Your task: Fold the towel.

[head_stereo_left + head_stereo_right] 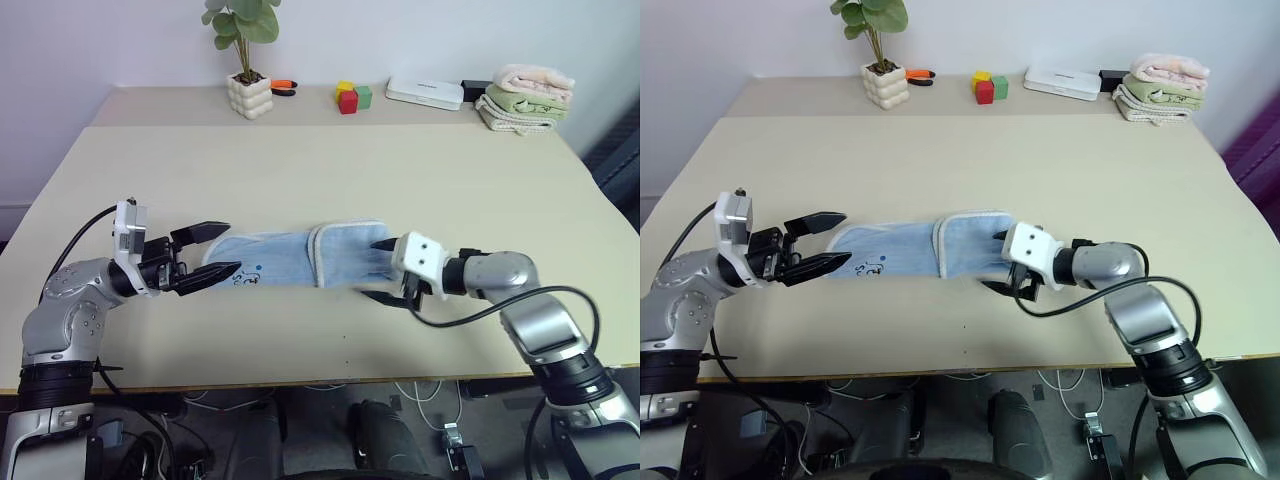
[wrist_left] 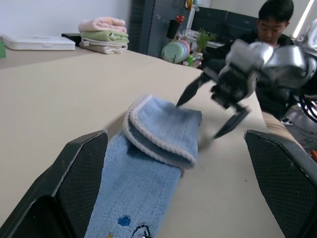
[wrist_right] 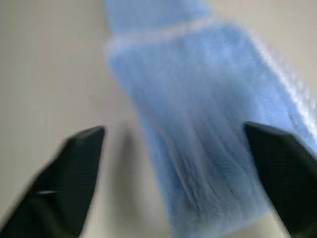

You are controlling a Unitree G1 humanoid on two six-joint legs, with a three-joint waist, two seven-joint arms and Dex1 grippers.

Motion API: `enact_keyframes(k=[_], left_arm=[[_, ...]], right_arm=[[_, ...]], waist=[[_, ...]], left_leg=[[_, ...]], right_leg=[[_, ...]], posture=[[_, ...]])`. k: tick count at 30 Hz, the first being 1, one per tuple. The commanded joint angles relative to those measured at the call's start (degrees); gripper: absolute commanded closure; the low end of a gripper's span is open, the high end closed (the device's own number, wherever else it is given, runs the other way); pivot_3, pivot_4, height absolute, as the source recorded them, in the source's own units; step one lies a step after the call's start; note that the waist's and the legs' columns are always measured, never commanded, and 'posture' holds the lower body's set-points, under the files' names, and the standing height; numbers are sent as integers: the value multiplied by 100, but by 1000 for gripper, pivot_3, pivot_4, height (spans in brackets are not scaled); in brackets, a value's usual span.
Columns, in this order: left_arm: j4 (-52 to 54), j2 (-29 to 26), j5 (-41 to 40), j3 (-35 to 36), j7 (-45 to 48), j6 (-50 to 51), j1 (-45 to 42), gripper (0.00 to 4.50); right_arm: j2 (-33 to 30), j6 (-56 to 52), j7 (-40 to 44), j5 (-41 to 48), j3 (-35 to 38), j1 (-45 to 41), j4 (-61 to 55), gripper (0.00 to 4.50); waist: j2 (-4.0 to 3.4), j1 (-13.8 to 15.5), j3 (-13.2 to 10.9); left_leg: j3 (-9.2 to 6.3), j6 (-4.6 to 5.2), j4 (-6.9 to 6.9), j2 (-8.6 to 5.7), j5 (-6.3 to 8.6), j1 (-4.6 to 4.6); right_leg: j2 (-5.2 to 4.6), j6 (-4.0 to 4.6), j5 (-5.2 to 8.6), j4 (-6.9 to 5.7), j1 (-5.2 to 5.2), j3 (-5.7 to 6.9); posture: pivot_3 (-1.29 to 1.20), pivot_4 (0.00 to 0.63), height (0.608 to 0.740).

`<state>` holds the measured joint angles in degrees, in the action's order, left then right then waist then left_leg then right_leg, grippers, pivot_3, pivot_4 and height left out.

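towel: light blue soft terry cloth towel [image 1: 290, 259] with pale whitish hem, flat on the near middle of the beige rectangular tabletop [image 1: 330, 170], between the two grippers
towel long axis: runs left to right across the table, a narrow strip; one short end points at the left gripper, the other at the right gripper
towel fold: right end doubled over onto the strip, its pale hem edge showing as a curved line across the middle; folded part sits on top, a little wider than the strip below
towel mark: small dark printed mark near the left end, on the near side
left gripper: black two-finger left gripper [image 1: 207, 254] at the towel's left end, pointing right along the strip; fingers spread wide, holding nothing; the far finger over the far corner, the near one at the near edge, contact cannot be told
right gripper: black two-finger right gripper [image 1: 383, 270] at the towel's right end, pointing left; fingers wide apart, empty; far fingertip at the folded edge, near finger over bare table just beside it
far edge, left: cream knobbly pot with green leafy plant [image 1: 249, 92], orange-and-black tool just right of it
far edge, middle: small red, yellow and green blocks [image 1: 352, 96], flat white box [image 1: 425, 92]
far right corner: stacked pink, green and beige folded towels [image 1: 525, 98], well apart from the blue one
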<state>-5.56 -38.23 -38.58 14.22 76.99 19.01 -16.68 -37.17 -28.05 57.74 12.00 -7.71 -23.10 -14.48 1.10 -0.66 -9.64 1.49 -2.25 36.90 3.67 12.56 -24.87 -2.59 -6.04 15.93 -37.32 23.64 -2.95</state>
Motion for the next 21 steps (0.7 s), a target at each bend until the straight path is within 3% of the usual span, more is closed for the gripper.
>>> enact_keyframes(k=[1,5,10,13,21], left_arm=[[108,30,-22,27,-28,-113,-104,0],[69,56,3,15,-22,-138,-140,0],[66,85,19,0,-29,-145,-165,0],[96,90,34,-4,-42,-147,-148,0],[248,59,-37,72,-117,-89,5,0]], right_arm=[[378,-1049,-336,1214,896,-662,-314,269],[1001,-1274,-1037,1471,1139,-970,-39,1986],[1742,-580,-1477,1118,721,-781,412,4451],[2179,-17,-1506,1046,543,-603,827,4451],[2439,2069,-1696,-65,86,-461,2764,4451]], waist=[[0,-22,0],[3,5,2],[2,-6,1],[1,-18,1],[0,-23,0]], left_leg=[[1,0,1,1,0,2],[-1,0,-3,3,0,5],[1,0,-4,1,0,4],[0,0,-5,1,0,4],[1,0,-3,0,0,4]], right_leg=[[0,0,0,-1,0,-1],[2,0,0,0,-3,3],[0,-2,-1,0,-2,2],[2,-14,-8,-1,-2,3],[1,-17,-9,0,-3,2]], posture=[[0,150,740],[0,150,740],[0,150,740],[0,150,740],[0,150,740]])
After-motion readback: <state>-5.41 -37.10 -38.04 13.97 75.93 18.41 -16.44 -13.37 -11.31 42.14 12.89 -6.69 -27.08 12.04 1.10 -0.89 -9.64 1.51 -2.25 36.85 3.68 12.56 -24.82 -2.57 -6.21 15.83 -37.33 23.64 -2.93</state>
